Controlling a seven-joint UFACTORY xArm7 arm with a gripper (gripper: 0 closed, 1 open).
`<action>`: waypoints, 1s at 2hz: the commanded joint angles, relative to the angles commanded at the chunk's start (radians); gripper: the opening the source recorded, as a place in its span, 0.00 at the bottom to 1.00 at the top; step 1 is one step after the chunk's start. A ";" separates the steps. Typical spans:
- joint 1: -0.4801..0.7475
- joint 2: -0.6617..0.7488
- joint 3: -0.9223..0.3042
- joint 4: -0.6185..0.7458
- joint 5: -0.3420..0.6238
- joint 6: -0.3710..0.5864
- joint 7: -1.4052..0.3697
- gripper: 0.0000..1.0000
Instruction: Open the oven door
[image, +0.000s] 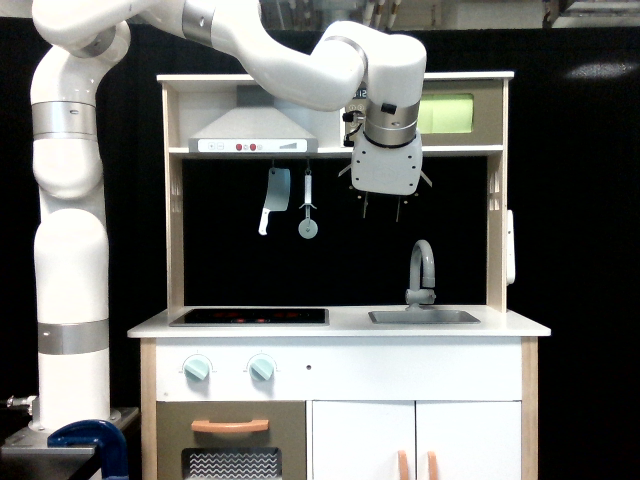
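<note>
The oven door (485, 120) is the small grey-brown panel with a lime-green window (446, 113) at the top right of the toy kitchen, and it looks shut. The arm's wrist covers its left end, so the vertical orange handle is hidden. My gripper (381, 211) hangs just below the upper shelf, under the door's left part, pointing down. Its two thin fingers (365, 210) stand apart with nothing between them, so it is open.
A range hood (250, 135) sits left of the gripper, with a toy cleaver (270, 198) and a utensil (308, 210) hanging under it. Below are the faucet (423, 270), sink (423, 316), hob (250, 316) and the larger lower door with a horizontal orange handle (230, 425).
</note>
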 joint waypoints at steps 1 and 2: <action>0.030 0.045 0.093 0.169 0.019 0.005 0.173 1.00; 0.023 0.110 0.149 0.390 0.023 0.079 0.323 1.00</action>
